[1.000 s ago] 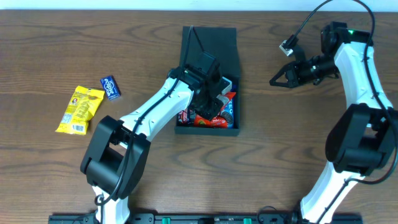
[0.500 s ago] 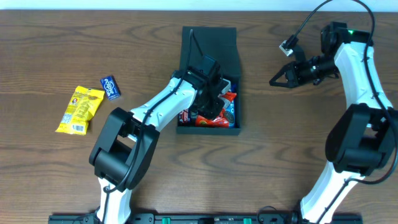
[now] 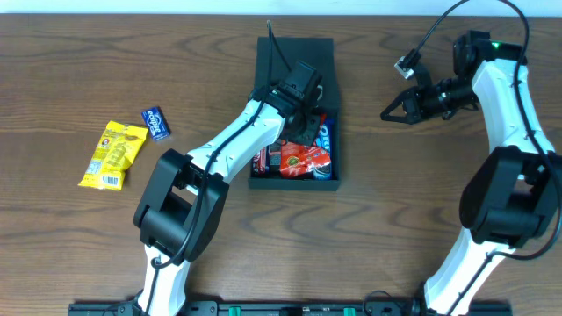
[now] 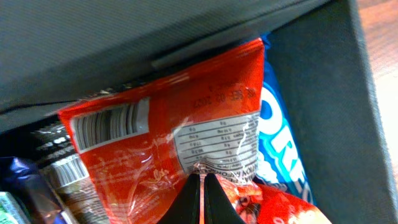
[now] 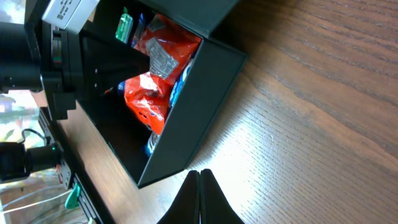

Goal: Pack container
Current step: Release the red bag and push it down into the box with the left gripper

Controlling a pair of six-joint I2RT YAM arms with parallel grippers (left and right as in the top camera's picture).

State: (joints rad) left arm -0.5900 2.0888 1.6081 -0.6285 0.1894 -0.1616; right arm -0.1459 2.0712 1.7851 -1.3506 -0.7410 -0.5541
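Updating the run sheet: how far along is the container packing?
Done: red packet and Oreo packet lie in the container. In hand: nothing; left gripper is shut above the red packet, right gripper shut off to the side. Left: yellow packet and small blue packet are on the table, and the lid is open.

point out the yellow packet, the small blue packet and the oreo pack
yellow packet (image 3: 112, 155): overhead view, middle of its face
small blue packet (image 3: 156, 123): overhead view, its centre
oreo pack (image 4: 281, 144): left wrist view, lettered blue face
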